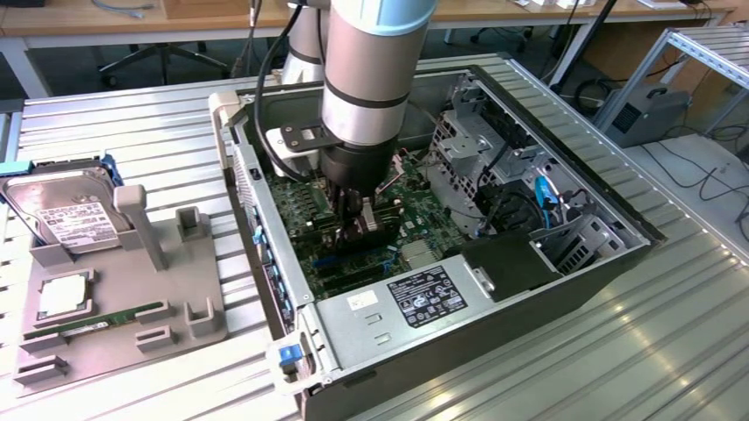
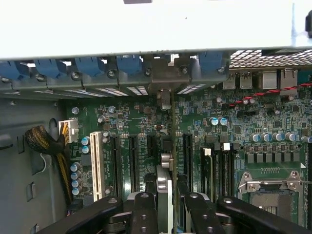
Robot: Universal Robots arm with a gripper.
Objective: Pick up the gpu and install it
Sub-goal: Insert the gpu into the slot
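- Your gripper (image 2: 165, 202) was down inside the open computer case (image 1: 609, 263), fingers (image 2: 145, 209) clenched on the gpu (image 2: 165, 187), which ran edge-on between them like a thin blade.
- The card stood upright, long edge down toward the motherboard (image 2: 234, 136). My read: you held it that way so its connector edge could meet an expansion slot (image 2: 187, 151) straight on.
- Its far end, ahead of the fingers, reached the rear wall, where the metal bracket (image 2: 165, 78) sat in the row of blue slot latches (image 2: 97, 66). That placement looked deliberate, bracket lining up with the rear opening. Whether the card was fully seated, I couldn't tell.
- Just to either side of the fingers ran more dark slots, and further out on one side a white slot (image 2: 95, 163). Tight company, little room to drift sideways.
- Beyond the white slot hung a braided cable bundle (image 2: 41, 144) with a white plug; well apart from the card, not in its way.
- On the opposite side sat the CPU socket (image 2: 270, 187), near but clear of the fingers.
- In the exterior view, the arm (image 1: 368, 79) dropped straight into the case, with the drive cage (image 1: 468, 149) and blue cable (image 1: 545, 197) to the exterior view's right of it.
- Outside the case, on the worktop (image 1: 117, 123), a grey fixture (image 1: 129, 307) carried a hard drive (image 1: 65, 210) and a green RAM stick (image 1: 100, 322), untouched.
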